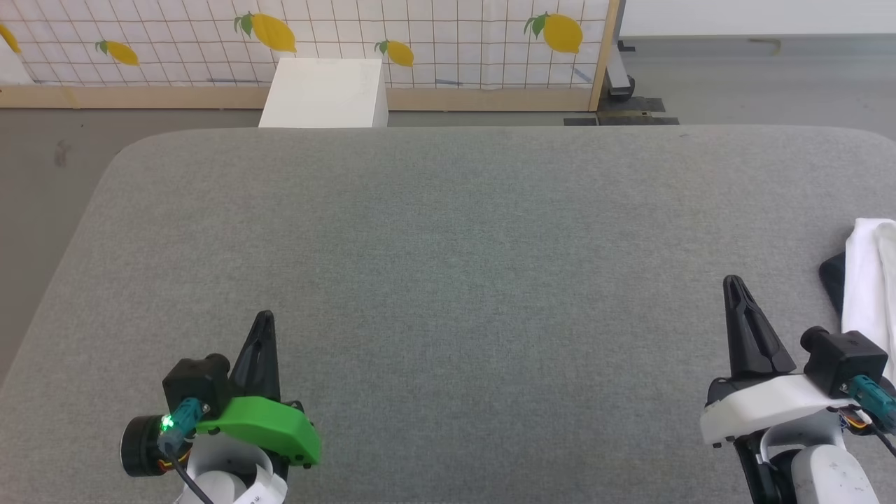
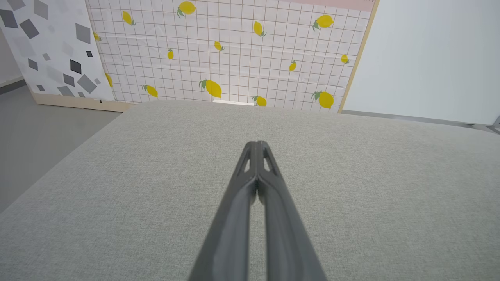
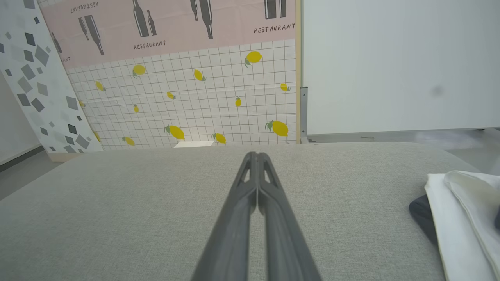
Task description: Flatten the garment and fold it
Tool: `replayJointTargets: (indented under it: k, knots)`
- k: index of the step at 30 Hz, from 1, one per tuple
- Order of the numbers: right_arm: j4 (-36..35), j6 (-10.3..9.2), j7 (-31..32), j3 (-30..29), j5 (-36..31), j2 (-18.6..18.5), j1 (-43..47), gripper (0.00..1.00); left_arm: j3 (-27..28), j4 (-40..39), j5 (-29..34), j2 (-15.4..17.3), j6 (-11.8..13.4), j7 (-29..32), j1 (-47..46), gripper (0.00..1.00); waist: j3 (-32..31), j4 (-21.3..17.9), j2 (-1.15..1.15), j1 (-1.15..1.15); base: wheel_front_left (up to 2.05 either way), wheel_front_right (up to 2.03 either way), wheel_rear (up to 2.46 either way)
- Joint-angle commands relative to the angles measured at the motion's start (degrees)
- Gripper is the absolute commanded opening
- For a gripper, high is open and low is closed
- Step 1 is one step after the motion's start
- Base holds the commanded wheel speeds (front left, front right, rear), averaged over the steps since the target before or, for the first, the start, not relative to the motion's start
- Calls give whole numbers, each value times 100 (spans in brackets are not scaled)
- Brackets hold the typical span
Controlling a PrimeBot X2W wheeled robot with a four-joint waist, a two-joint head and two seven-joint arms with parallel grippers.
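The garment (image 1: 866, 280) lies bunched at the right edge of the grey padded table (image 1: 448, 231), white cloth with a black part showing on its left side. In the right wrist view the garment (image 3: 457, 218) sits at the lower right, partly cut off. My right gripper (image 1: 732, 281) is shut and empty, just left of the garment and apart from it; its tips (image 3: 256, 155) are pressed together. At the lower left of the table my left gripper (image 1: 265, 316) is shut on nothing, its closed tips (image 2: 257, 144) pointing over bare table.
A white box (image 1: 323, 92) stands on the floor beyond the table's far edge, before a lemon-print screen (image 1: 420, 35). A dark caster and floor plates (image 1: 619, 105) sit at the far right. Grey floor borders the table on the left.
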Motion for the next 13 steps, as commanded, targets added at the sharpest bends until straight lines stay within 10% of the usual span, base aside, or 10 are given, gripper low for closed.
replayJointTargets:
  k: [1, 13]
  knots:
    - [-57, -3, 37, 23, -62, 0, 93, 0, 32, -43, 73, -24, -23, 26, 100, 0, 0, 1, 0, 0, 0, 0, 0]
    - [-170, -4, 178, 89, -188, 0, 152, 0, 88, -155, 255, -61, -37, 153, 140, 0, -2, 12, 0, 0, 0, 0, 0]
